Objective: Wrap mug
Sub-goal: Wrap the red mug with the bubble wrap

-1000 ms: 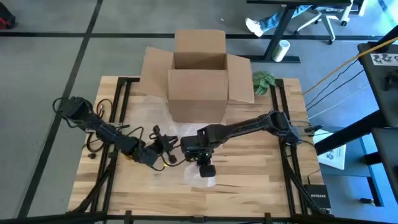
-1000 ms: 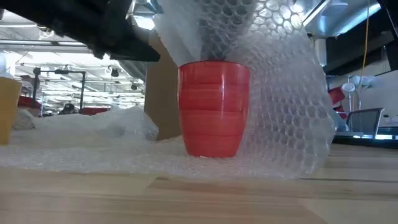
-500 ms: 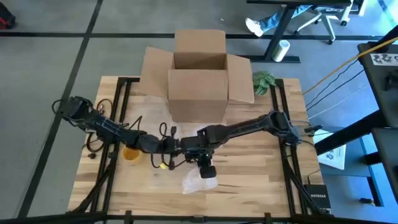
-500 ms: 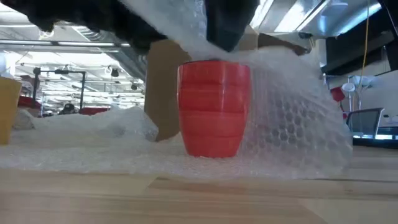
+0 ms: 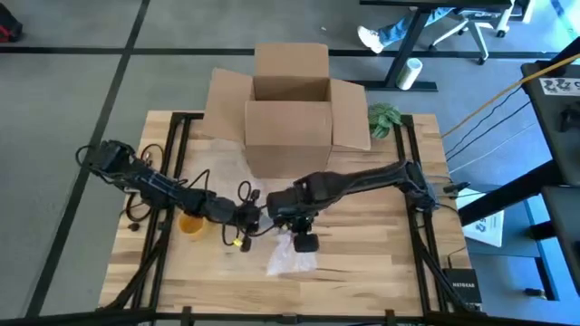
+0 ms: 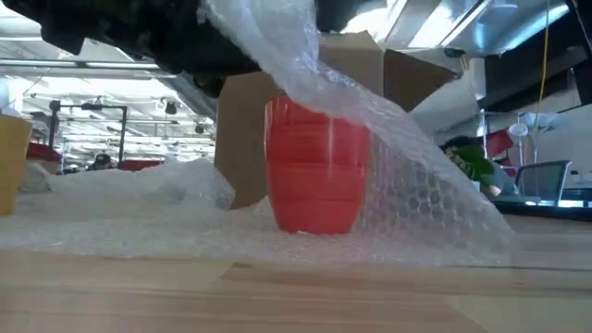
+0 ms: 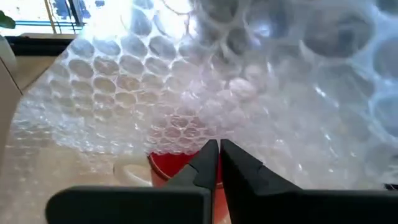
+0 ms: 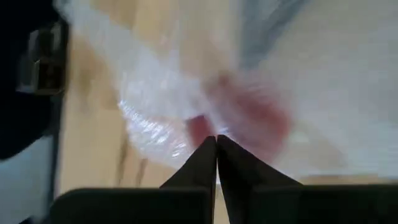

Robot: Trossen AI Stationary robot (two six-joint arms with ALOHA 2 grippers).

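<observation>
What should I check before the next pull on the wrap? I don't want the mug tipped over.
1. Red mug upright on the table: ok.
2. Bubble wrap draped over the mug's top and one side: ok; the side facing the low camera is bare: not ok.
3. Right hand shut on the wrap: ok, fingers closed with film between them.
4. Left hand gripping wrap: cannot tell; its fingers look shut, wrap lies just ahead.
5. Wrap sheet under the mug's base: ok.
6. Cardboard box apart from both arms: ok.
</observation>
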